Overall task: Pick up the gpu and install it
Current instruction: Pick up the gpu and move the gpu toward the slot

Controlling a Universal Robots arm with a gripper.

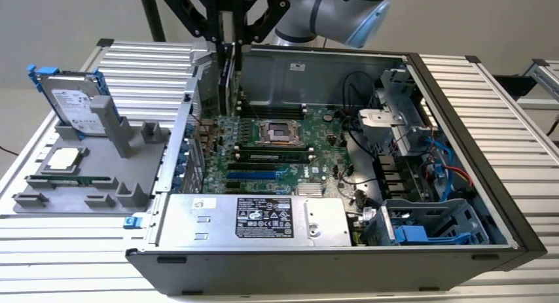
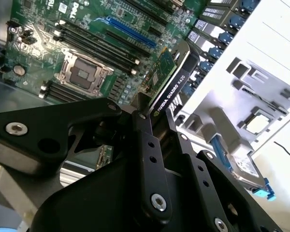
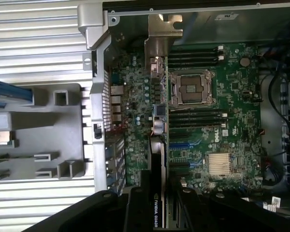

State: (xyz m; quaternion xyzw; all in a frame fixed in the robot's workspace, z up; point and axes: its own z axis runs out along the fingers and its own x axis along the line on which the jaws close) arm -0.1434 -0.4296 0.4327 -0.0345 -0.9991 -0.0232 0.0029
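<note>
Nearest the lens in the second wrist view: the black gripper [image 2: 157, 108], clenched on the gpu [image 2: 166, 79], one finger [image 2: 146, 140] against the green board face and its partner against the black shroud face. Grasps the card by one end and carries it on edge, long side pointing away from the camera. Beneath and beyond it, the green motherboard [image 2: 36, 34], with an empty CPU socket [image 2: 82, 72] just beside the card's line, black memory slots [image 2: 101, 48] next to the socket, and a blue expansion slot [image 2: 128, 30] near the card's far end. Hanging clear of the board. Farther along the board in the first wrist view, a finned silver heatsink [image 3: 218, 163]. In the exterior view, held upright under the arm [image 1: 336, 12] inside the open computer case [image 1: 332, 270], close to the perforated rear panel [image 1: 177, 146] on the exterior view's left. At the case's near wall, a silver power supply [image 1: 253, 218]. Outside the case, on the exterior view's left, a gray fixture [image 1: 101, 162] carrying a hard drive [image 1: 74, 100] upright in a blue frame, a square processor chip [image 1: 63, 159] lying flat and a memory stick [image 1: 70, 181] near it. Under everything, a slatted aluminium table [image 1: 70, 250].
</note>
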